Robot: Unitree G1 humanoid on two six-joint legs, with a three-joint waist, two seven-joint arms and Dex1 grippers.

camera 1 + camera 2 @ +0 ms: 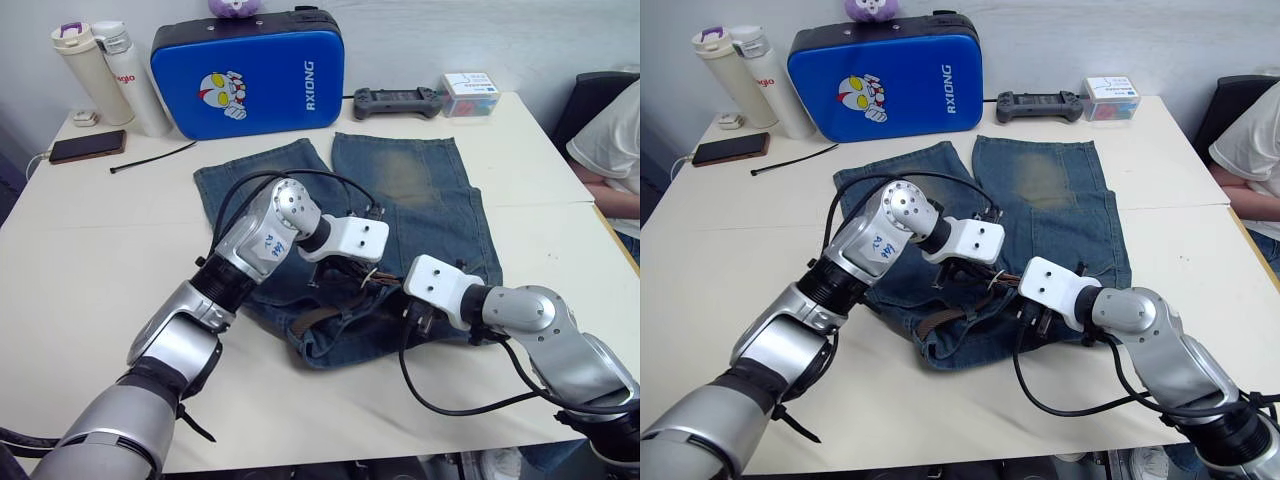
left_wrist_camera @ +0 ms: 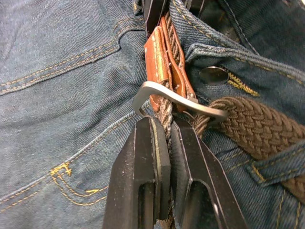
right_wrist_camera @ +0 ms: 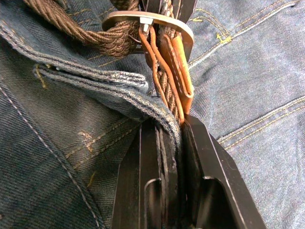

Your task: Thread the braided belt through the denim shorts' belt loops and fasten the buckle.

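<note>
Both grippers, left gripper point(image 2: 162, 157) and right gripper point(image 3: 174, 143), pinch the braided belt point(image 2: 257, 126) at its buckle point(image 2: 176, 98), mid-waistband on the denim shorts point(image 1: 420, 190) near your table's point(image 1: 90, 260) front edge. Threading looks done; fastening remains.

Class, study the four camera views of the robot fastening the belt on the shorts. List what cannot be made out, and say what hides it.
- Silver metal buckle: its prong's position is unclear in both wrist views, behind the tan leather tab.
- Dark-brown braided belt: head views hide most of it under both arms and folds of the faded blue denim shorts.
- Denim belt loops: which are threaded cannot be told.
- Person: cut off by the edge.
</note>
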